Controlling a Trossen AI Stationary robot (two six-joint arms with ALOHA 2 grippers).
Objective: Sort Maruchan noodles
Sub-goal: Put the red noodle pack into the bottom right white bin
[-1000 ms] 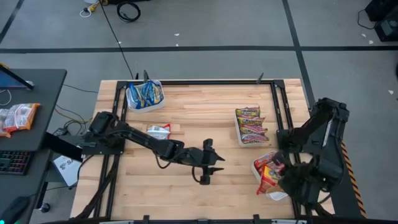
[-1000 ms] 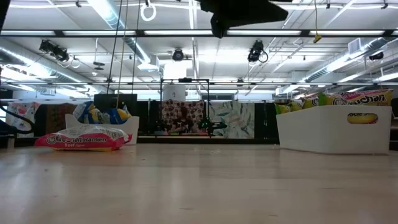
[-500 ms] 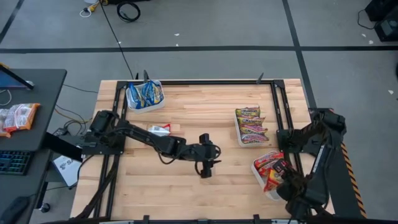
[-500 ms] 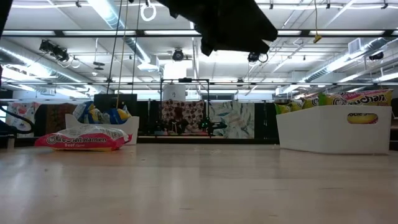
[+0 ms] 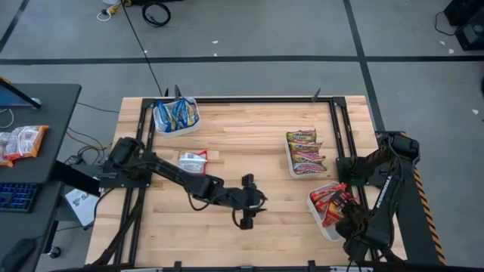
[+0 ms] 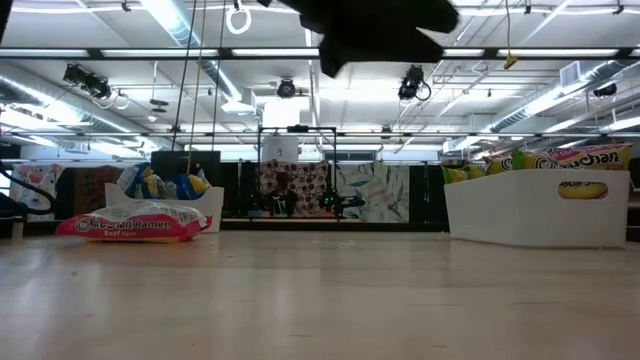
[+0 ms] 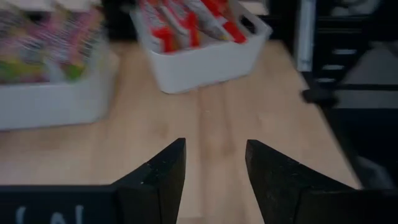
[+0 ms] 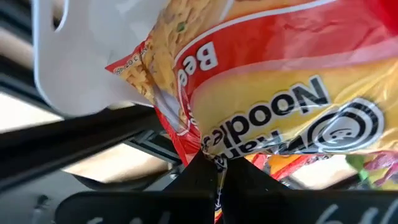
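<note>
My right gripper (image 8: 215,167) is shut on an orange-red Maruchan noodles packet (image 8: 273,81) at the white tray (image 5: 312,205) by the table's near right, which holds other orange-red packets (image 5: 331,198). My left gripper (image 7: 215,167) hovers open over bare wood at mid-table (image 5: 244,219), nothing between its fingers. A silver-white and red packet (image 5: 192,160) lies flat on the table at the left. Blue-yellow packets fill the far-left tray (image 5: 176,115). Yellow-green packets stand in the right tray (image 5: 305,153). My right gripper pinches the orange-red packet between its two fingers at an edge of the wrapper (image 8: 208,148), near a corner. The fingers slant steeply downward. The packet spreads away from the fingertips beside the white tray's wall (image 8: 74,68); whether it rests in the tray cannot be told.
A black frame rail (image 5: 336,128) runs along the table's right side beside the trays. The wood between the trays is bare (image 5: 249,143). A side desk at the left carries another packet (image 5: 23,142) and a keyboard.
My right gripper has sunk and tipped downward with the orange-red packet, which hung over the tray's near end and now lies level with the other packets. My left gripper has shifted a little toward the near edge, still open.
</note>
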